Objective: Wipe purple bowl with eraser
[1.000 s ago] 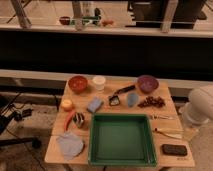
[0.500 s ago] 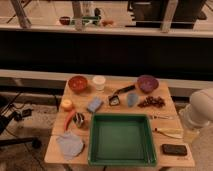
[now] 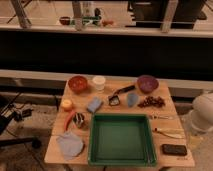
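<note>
Camera view: eraser [image 3: 174,149] lies lower right on counter [image 3: 52,156], long axis left-right, just below-left of my arm [image 3: 202,112]; purple bowl [image 3: 147,83] upper right. Pincer out of frame, can't tell its state.

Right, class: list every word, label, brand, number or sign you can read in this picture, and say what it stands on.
None: no readable text shows on the purple bowl, eraser, green tray, white cup or table.
The gripper is out of view; only the white arm shows at the right edge.
</note>
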You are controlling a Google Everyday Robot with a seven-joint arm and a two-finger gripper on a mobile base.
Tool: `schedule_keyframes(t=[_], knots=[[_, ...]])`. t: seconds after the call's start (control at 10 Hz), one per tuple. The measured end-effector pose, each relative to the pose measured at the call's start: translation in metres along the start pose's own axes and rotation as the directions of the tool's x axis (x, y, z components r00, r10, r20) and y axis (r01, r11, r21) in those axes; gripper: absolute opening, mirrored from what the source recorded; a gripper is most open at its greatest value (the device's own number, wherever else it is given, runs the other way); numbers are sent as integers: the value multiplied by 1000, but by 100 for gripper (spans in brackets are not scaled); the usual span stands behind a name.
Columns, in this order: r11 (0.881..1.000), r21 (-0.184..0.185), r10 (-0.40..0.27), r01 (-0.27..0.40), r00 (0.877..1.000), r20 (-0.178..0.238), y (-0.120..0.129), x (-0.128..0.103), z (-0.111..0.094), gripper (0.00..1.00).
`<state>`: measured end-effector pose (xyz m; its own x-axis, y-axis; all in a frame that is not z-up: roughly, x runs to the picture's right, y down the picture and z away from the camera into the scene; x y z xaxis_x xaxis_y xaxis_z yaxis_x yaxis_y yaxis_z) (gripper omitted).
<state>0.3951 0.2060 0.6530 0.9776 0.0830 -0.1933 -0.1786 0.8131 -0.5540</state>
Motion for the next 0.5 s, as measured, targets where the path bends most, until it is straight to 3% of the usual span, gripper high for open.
schedule_keyframes(t=[0.5], knots=[[1000,-14,-17,18,998,56,12,-9,11,80]])
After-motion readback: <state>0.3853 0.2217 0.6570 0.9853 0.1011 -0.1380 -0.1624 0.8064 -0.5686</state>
